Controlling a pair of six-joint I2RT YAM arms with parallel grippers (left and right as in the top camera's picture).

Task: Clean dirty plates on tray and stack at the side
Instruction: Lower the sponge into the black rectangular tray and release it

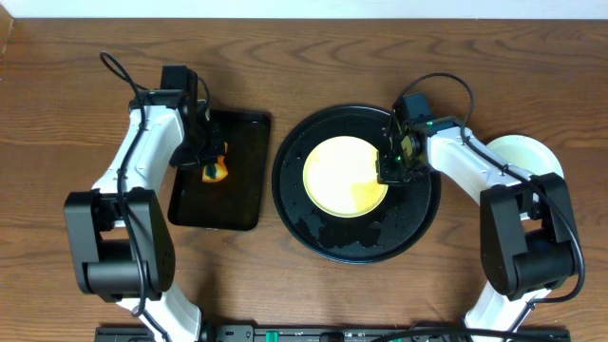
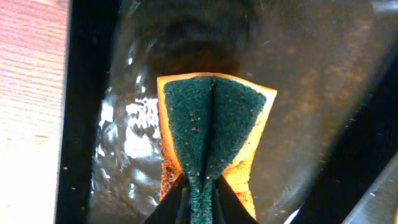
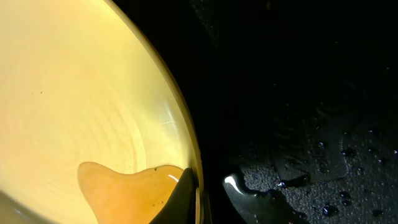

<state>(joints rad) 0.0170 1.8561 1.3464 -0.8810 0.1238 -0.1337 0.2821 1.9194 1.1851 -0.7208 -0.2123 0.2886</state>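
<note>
1. Overhead view. The large round black tray with a raised rim (image 1: 285, 204) lies at the centre-right of the dark-brown wood-grain tabletop (image 1: 313, 57). A pale yellow round shallow plate (image 1: 337, 171) lies inside it, with a darker amber wedge of liquid (image 1: 369, 195) pooled on the side nearest the right gripper (image 1: 389, 171). That gripper sits over the plate's right edge. A pale mint-blue round plate (image 1: 534, 150) rests on the bare wood to the right of the round tray, partly hidden by the right arm; whether it is one plate or a stack cannot be told. The left gripper (image 1: 213, 163) hangs over a smaller rectangular black tray (image 1: 242, 204) and holds an orange-yellow sponge (image 1: 217, 173).

2. Left wrist view. The left gripper (image 2: 200, 202) is clamped on the sponge (image 2: 211, 124), folding its dark green scouring face into a central crease. Its black fingertips (image 2: 169, 210) pinch the lower end. The wet, glistening floor of the rectangular tray (image 2: 311, 93) lies below, and the tabletop (image 2: 31, 93) shows at the left.

3. Right wrist view. The right gripper (image 3: 210, 198) straddles the yellow plate's (image 3: 81, 93) rim: one finger (image 3: 180, 200) is inside, beside the amber liquid (image 3: 124, 186), and the other is outside. Whether they press the rim cannot be told. Water droplets bead on the round tray (image 3: 323, 149).
</note>
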